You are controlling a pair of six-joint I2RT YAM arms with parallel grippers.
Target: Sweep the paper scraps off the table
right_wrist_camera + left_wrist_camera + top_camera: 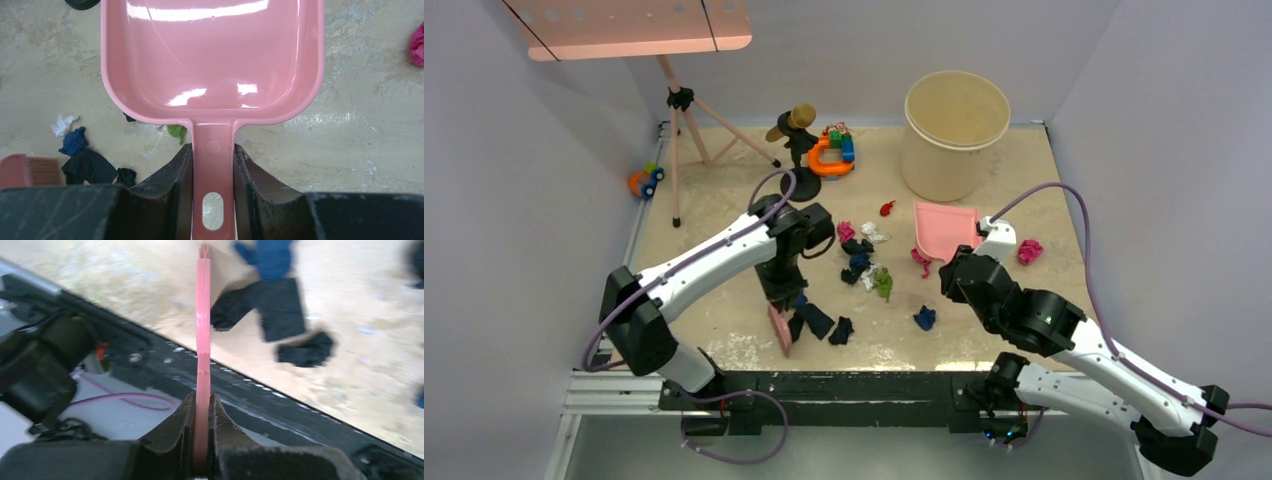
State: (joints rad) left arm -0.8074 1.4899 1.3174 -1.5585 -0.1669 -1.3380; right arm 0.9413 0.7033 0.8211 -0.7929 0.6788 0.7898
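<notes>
Brush [203, 315] clamped in left gripper [201, 405], empty dustpan [210, 60] clamped in right gripper [212, 150], paper scraps [864, 265] scattered on the table [714, 320] between them, so by my read nothing's collected yet.

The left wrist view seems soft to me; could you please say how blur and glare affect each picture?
Left wrist: table and dark paper scraps are smeared, the pink brush fairly crisp. Right wrist: sharp, with white glare streaks on the glossy dustpan. Top external: evenly lit, no strong glare.
</notes>
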